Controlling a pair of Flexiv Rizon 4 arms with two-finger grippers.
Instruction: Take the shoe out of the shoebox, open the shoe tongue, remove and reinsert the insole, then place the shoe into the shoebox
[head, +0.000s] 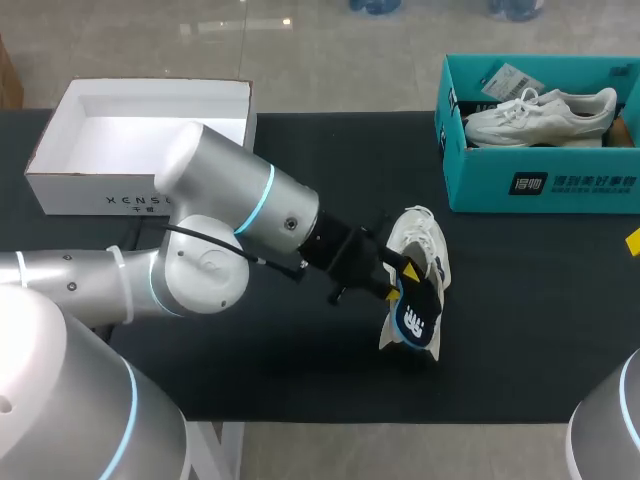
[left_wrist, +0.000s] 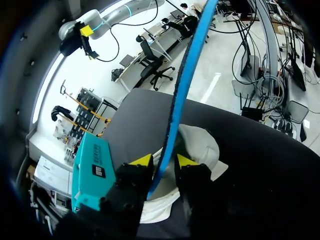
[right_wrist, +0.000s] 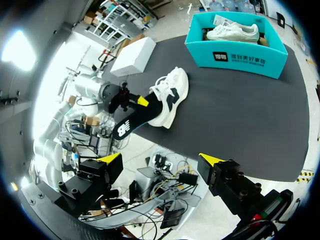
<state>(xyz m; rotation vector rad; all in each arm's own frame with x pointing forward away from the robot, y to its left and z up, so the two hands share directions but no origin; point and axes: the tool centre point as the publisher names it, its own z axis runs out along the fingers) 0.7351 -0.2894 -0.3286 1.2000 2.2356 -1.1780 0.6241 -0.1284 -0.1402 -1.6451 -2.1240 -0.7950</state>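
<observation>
Robotics lab: a grey left arm with a glowing blue joint ring extends over a black-topped table. Seen from the head view, a teal shoebox sits at two o'clock and an open white box at ten o'clock.

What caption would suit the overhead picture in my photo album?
Left pincer straddles the dark insole by the white shoe, teal shoebox at far right.

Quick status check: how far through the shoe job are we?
Done: the shoe is out of the teal shoebox and lies on the table. In hand: the left pincer is part open around the insole at the shoe's opening; coming out or going back in, unclear. Left: seat the insole, box the shoe. The right pincer is open and empty.
</observation>
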